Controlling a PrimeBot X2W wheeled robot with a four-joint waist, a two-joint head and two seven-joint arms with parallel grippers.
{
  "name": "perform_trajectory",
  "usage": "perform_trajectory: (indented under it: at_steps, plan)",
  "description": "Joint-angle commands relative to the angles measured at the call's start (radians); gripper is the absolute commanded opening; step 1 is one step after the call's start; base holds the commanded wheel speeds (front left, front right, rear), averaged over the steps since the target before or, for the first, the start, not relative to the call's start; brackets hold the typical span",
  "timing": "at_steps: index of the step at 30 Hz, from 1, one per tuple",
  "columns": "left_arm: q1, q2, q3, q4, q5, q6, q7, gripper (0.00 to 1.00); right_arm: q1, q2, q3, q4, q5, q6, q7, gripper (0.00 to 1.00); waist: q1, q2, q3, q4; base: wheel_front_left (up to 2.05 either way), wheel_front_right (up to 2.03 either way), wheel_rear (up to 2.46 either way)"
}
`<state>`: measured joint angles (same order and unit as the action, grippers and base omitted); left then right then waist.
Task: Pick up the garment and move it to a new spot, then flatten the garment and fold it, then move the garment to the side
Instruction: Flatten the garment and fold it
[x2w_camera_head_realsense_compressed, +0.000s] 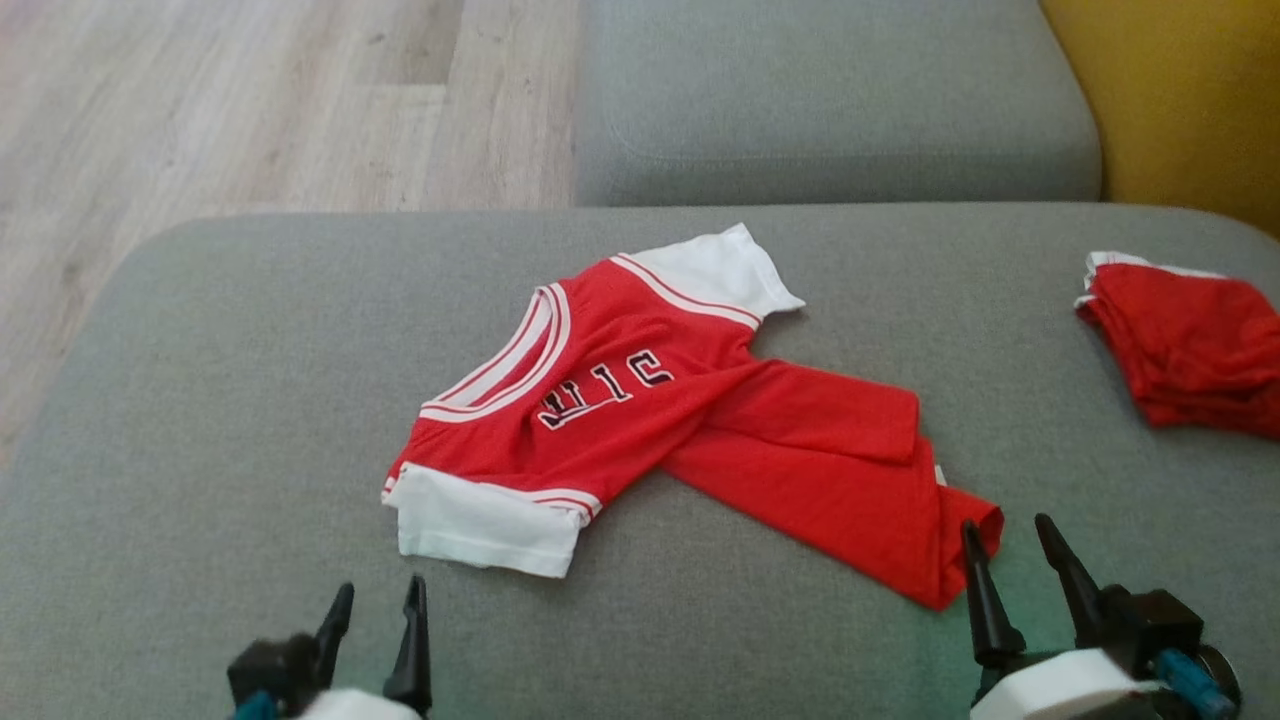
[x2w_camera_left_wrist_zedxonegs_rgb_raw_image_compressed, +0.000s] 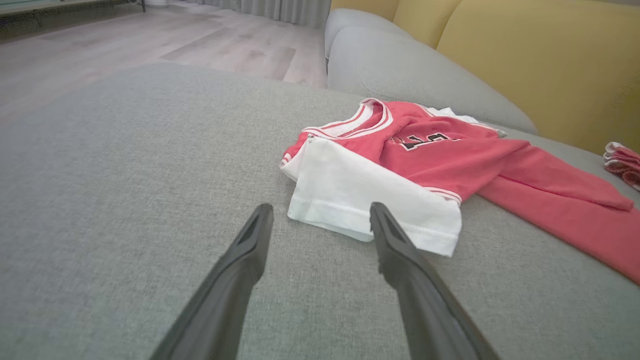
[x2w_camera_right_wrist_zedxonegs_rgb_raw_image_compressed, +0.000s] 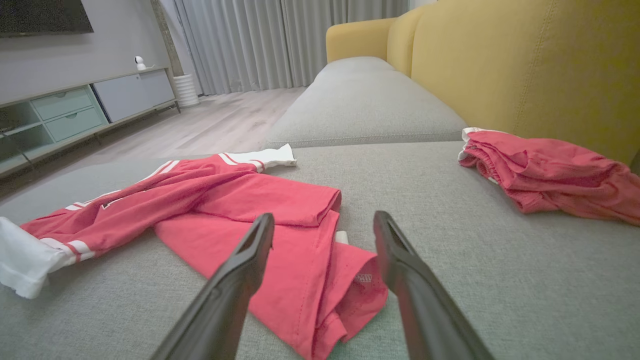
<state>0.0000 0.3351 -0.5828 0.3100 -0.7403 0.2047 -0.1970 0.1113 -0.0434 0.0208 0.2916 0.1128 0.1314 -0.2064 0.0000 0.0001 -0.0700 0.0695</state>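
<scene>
Red jersey lies twisted across the middle of the grey cushion, unflattened. The left gripper faces its white sleeve and the right gripper its bunched hem, both jaws apart and empty, seemingly posed to pinch opposite ends.

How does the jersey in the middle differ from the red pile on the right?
The jersey lies spread out, its body twisted; the pile is bunched into a compact heap. The jersey shows white sleeves, a striped collar and dark lettering; the pile is nearly all red with a little white trim. Both are red and rest on the grey cushion.
</scene>
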Motion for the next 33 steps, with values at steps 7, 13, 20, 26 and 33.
perform_trajectory:
  at_steps: [7,13,20,26,33]
  plan:
    - [-0.161,-0.022,0.038,0.108,-0.032,-0.023,0.039,1.00,-0.085,-0.007,0.044,-0.072,-0.027,-0.001,0.019,1.00,0.0000,-0.0001,0.076,-0.030,0.00,0.00,0.00]
    - [-0.255,-0.048,0.053,0.217,-0.053,-0.057,0.040,1.00,-0.127,-0.007,0.056,-0.105,-0.045,-0.001,0.034,1.00,0.0000,-0.0001,0.157,-0.057,0.00,0.00,0.00]
    - [-0.316,-0.060,0.066,0.317,-0.072,-0.094,0.030,1.00,-0.152,-0.007,0.057,-0.108,-0.053,-0.001,0.035,1.00,0.0000,-0.0001,0.189,-0.070,0.00,0.00,0.00]
    - [-0.326,-0.065,0.049,0.360,-0.083,-0.126,0.062,0.43,-0.159,-0.007,0.050,-0.099,-0.054,-0.001,0.030,1.00,0.0000,-0.0001,0.190,-0.068,0.00,0.00,0.00]
    - [-0.308,-0.070,0.023,0.352,-0.081,-0.137,0.082,0.00,-0.163,-0.007,0.048,-0.088,-0.050,-0.001,0.025,1.00,0.0000,-0.0001,0.178,-0.057,0.00,0.00,0.00]
